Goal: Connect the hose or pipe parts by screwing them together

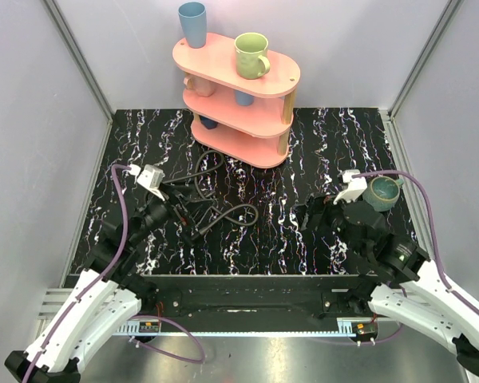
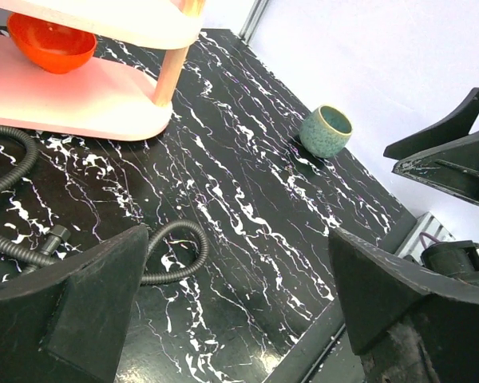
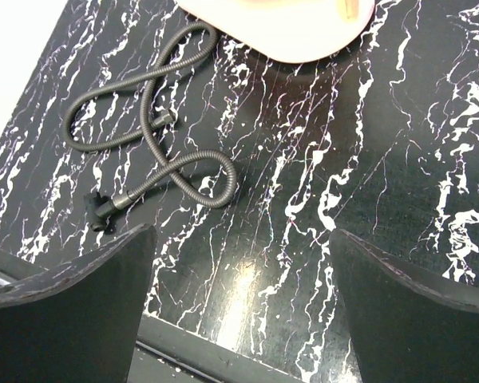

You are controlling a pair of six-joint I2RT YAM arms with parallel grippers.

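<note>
Two tools stand with jaws spread wide, and you hold nothing in either. Your left tool [image 1: 169,212] hangs low over the left of the counter [image 1: 303,159]. In its wrist view the left tool [image 2: 238,239] frames a loop of hose on the marbled surface between its fingers [image 2: 72,311]. Your right tool [image 1: 311,215] hangs over the right of the counter, well apart from the left one. Its wrist view shows nothing between the fingers [image 3: 72,295] of the right tool [image 3: 241,235].

Just beyond your left tool lie the hose lengths [image 1: 243,207], thin, black and ribbed, flat on the counter in loose loops. You cannot tell from here whether they are one piece or two. In the top view their long axis runs from the near edge away toward the shelf [image 1: 215,52], leaning slightly right at the near loop. From the right wrist the hose lengths [image 3: 146,100] stretch diagonally, with a dark end fitting [image 3: 104,211] at the nearer end and another small fitting [image 3: 169,118] midway. From the left wrist one loop of the hose lengths [image 2: 203,247] curls just behind your left finger.

Further out, the pink shelf carries a blue cup [image 1: 192,22] and a green mug [image 1: 251,54] on top and an orange bowl [image 2: 49,44] lower down. A teal cup [image 1: 382,193] stands beside your right arm's wrist.
</note>
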